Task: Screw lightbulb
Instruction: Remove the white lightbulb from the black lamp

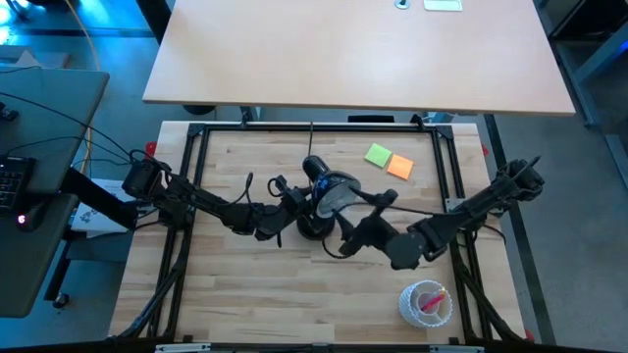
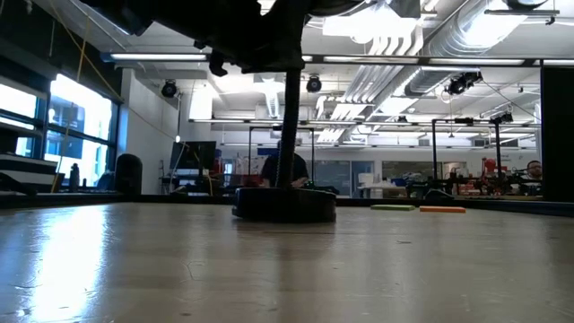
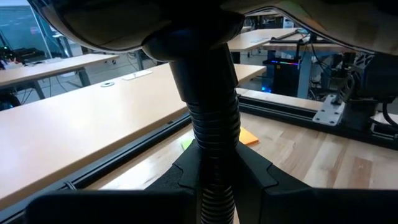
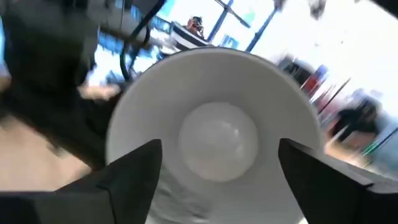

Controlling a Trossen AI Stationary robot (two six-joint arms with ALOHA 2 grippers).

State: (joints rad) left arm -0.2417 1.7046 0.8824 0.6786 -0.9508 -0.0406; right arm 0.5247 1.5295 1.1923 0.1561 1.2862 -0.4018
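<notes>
The lightbulb [image 4: 219, 142] is sitting in the middle of the lamp's white reflector bowl [image 4: 149, 106], so the job looks to be in its turning stage, or between turns. The right hand [image 4: 217, 165] is facing straight into the bowl with its fingers spread to either side of the globe and not touching it. The left hand [image 3: 214, 186] is pressing together around the ribbed neck [image 3: 214, 130] of the black desk lamp [image 1: 316, 227], steadying it near the middle of the desk [image 1: 245, 294].

The bulb's long axis is running along the bowl's own axis, globe end pointing out at the right wrist camera and screw base hidden behind it, presumably in the socket; how far it is threaded I cannot tell from this blurred view.

The next move is calling for the right hand to close squarely on the globe and twist about that axis, while the left hand keeps the neck from swinging.
</notes>
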